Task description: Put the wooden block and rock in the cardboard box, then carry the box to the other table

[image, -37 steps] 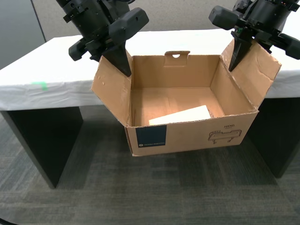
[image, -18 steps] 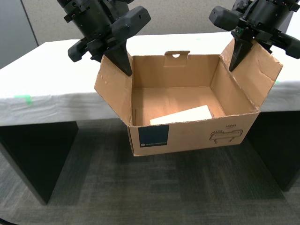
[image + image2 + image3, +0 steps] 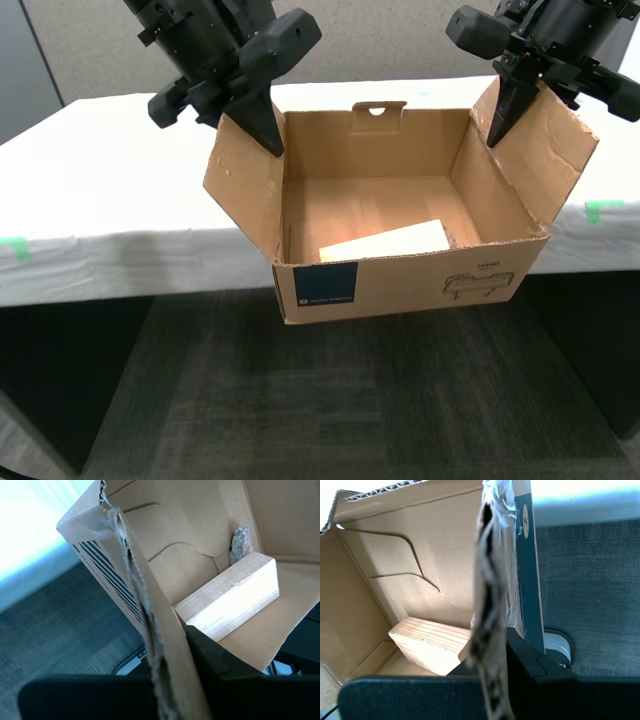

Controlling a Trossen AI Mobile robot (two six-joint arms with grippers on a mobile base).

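Note:
The cardboard box [image 3: 400, 285] hangs in the air, held by its two side flaps. My second gripper [image 3: 268, 140] is shut on the flap at the exterior view's left, seen edge-on in its wrist view [image 3: 172, 650]. My first gripper [image 3: 497, 130] is shut on the flap at the exterior view's right [image 3: 492, 650]. The wooden block [image 3: 385, 243] lies flat on the box floor [image 3: 230, 597] [image 3: 427, 642]. The rock [image 3: 240, 544] stands in the corner just behind the block's far end. The other table [image 3: 120, 170], with its white cover, stretches behind the box.
Green tape marks [image 3: 12, 245] [image 3: 600, 208] sit on the cover's front edge at both sides of the exterior view. Dark table legs [image 3: 60, 380] and grey carpet [image 3: 330, 410] lie below the box.
The whole scene has shifted, so the camera has moved: the table now spans the picture and a second green mark has come into view. Both grippers still hold the box the same way.

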